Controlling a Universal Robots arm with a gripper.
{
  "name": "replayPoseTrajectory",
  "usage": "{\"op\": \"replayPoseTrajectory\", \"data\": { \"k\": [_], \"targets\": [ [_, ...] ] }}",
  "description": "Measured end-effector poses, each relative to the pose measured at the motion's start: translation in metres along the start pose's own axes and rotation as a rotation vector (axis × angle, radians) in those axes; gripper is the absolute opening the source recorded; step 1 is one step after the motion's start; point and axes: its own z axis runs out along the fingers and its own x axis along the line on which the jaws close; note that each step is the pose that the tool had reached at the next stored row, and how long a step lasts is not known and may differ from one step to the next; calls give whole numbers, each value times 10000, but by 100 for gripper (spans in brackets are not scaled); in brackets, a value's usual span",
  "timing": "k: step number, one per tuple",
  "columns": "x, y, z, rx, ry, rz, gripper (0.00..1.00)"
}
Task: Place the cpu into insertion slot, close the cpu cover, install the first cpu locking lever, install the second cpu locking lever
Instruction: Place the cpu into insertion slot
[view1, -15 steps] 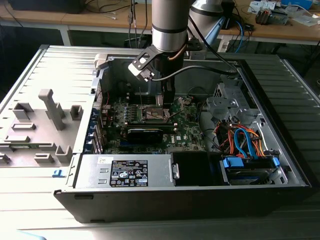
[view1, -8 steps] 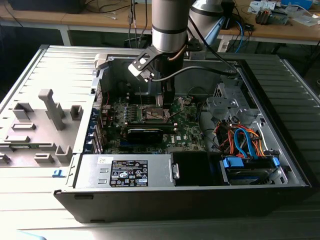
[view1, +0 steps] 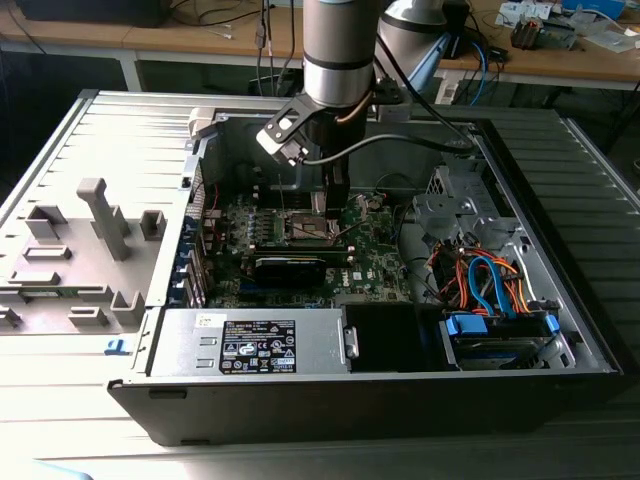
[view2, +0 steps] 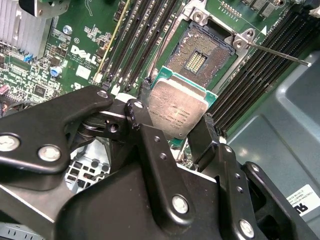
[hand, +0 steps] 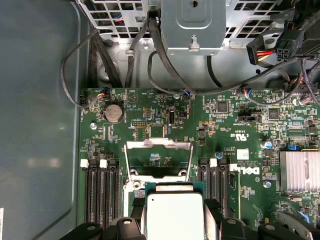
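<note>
So the arm (view1: 335, 50) is reaching down from above into the open pc case (view1: 350, 400), right over the middle of the green board (view1: 375, 255). In the second wrist view the gripper (view2: 177, 114) has its 2 black fingers (view2: 204, 131) pinched in on opposite edges of the cpu (view2: 182, 102). They're spread only as wide as the chip itself, and its silvery top faces the camera.

The cpu isn't seated. It hangs just beside the insertion slot (view2: 201, 54), which sits bare with its field of gold contacts showing. 1 thin locking lever (view2: 280, 54) sticks out sideways from the slot's corner, unlatched, over the memory slots (view2: 250, 75).

In the first wrist view the cpu cover (hand: 157, 145) is flipped up and open. You can see the board through its window, and the chip is held just in front of it. In the exterior view the grey power supply box (view1: 255, 345) sits along the near wall of the case, well apart from the action.
</note>
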Motion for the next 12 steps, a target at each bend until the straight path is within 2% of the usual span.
{"op": "replayPoseTrajectory", "data": {
  "k": [12],
  "targets": [
    [0, -3, 17, 0, 0, 0, 55]
  ]
}}
